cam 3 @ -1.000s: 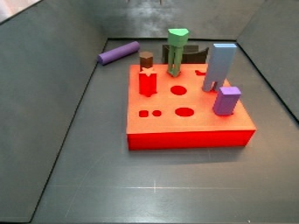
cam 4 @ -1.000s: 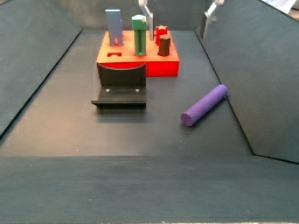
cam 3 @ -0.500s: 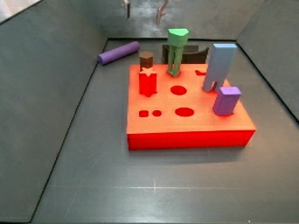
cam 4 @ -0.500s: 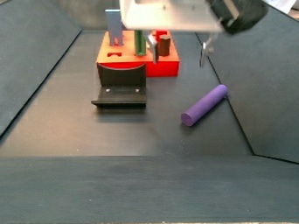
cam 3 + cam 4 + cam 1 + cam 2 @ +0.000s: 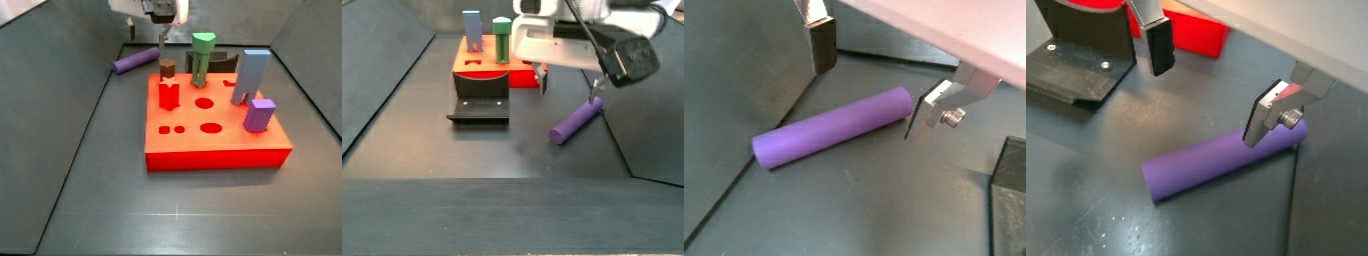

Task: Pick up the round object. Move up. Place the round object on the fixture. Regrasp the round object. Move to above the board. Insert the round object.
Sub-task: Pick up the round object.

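Pick-up step in hand: gripper [image 5: 1217, 87] spread wide and empty above the purple cylinder peg [image 5: 1224, 166] lying on the floor beside the fixture [image 5: 1073, 72]; next, probably lowering to straddle, then closing

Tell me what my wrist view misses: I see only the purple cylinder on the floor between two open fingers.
Observer: The gripper hangs above the round object, not yet down around it; a side view shows the gap.
Operator: Report where the fixture sits.
Observer: The fixture stands on the floor in front of the board, apart from the cylinder.
Operator: Give me the board's state.
Observer: The board already carries a green peg, a tall blue-grey block, a lilac block, a red piece and a brown peg; several round holes stay open.
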